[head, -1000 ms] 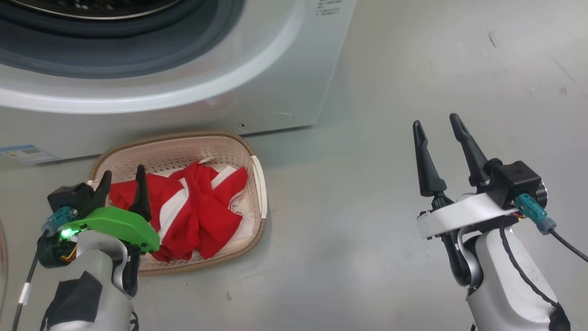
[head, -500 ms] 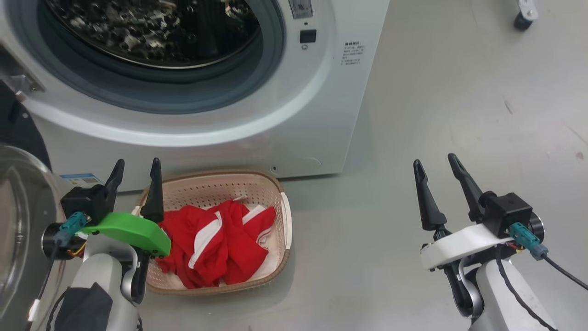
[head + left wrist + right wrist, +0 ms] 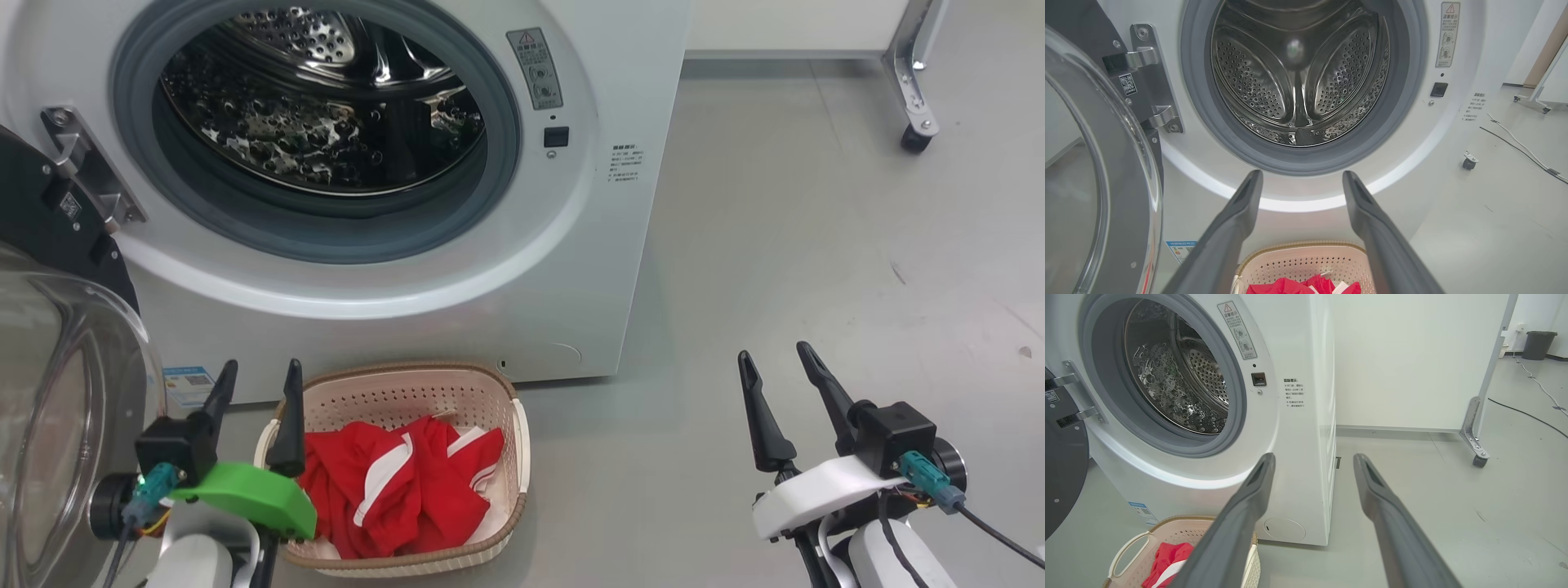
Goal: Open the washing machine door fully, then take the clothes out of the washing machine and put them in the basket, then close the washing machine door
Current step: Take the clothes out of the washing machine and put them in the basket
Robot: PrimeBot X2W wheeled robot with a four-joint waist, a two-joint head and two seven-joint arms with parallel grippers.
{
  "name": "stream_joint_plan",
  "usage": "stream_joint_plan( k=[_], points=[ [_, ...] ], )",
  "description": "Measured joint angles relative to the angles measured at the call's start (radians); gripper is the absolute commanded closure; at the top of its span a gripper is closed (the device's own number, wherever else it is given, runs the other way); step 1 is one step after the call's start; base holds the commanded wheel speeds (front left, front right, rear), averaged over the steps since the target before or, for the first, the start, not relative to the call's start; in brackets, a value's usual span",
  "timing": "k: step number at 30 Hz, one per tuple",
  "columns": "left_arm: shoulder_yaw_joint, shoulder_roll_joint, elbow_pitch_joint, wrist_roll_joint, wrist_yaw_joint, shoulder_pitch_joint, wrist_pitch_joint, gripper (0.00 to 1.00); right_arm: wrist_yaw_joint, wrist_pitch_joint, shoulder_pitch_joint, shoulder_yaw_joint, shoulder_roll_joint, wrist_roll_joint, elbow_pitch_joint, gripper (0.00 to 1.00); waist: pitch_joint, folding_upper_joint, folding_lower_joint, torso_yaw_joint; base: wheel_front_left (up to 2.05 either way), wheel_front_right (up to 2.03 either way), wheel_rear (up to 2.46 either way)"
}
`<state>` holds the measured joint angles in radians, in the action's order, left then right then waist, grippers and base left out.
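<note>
The washing machine [image 3: 588, 269] stands with its steel drum [image 3: 326, 106] bare inside. The washing machine door [image 3: 49, 392] is swung out on its hinge at the left, glass bowl facing me. On the floor below the drum mouth sits the basket [image 3: 457, 392], with the red, white-striped clothes [image 3: 392, 490] lying in it. My left gripper [image 3: 261, 364] hovers open at the basket's left end, nothing between its fingers; the left wrist view has it [image 3: 1302, 174] pointing at the drum mouth. My right gripper [image 3: 771, 351] is open over bare floor, well right of the basket.
A white partition on a caster leg [image 3: 910, 122] stands behind the machine's right side. A cable [image 3: 1527, 412] runs across the grey floor and a dark bin [image 3: 1537, 345] sits far back. Open floor lies to the right of the machine.
The head camera has tilted up, so the whole picture slid down and the drum mouth and open door came into view. Both grippers stay open; the clothes lie unmoved in the basket.
</note>
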<state>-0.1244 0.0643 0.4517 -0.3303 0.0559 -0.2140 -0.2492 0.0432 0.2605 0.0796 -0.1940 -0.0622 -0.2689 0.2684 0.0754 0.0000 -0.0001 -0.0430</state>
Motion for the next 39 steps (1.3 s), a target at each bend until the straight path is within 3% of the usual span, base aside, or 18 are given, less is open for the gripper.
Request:
stream_joint_plan(
  k=[13,39],
  points=[
    [-0.011,0.000,-0.113,0.010,-0.040,0.137,0.002,0.00,-0.001,0.000,-0.049,0.009,0.001,0.000,-0.004,0.00,-0.058,0.0000,-0.0001,-0.002,0.00,0.00,0.00],
    [-0.031,0.008,-0.340,0.023,-0.095,0.266,0.082,0.00,-0.001,0.000,-0.064,0.016,0.002,0.011,-0.032,0.00,-0.046,0.0000,0.0000,-0.001,0.00,0.00,0.00]
  ],
)
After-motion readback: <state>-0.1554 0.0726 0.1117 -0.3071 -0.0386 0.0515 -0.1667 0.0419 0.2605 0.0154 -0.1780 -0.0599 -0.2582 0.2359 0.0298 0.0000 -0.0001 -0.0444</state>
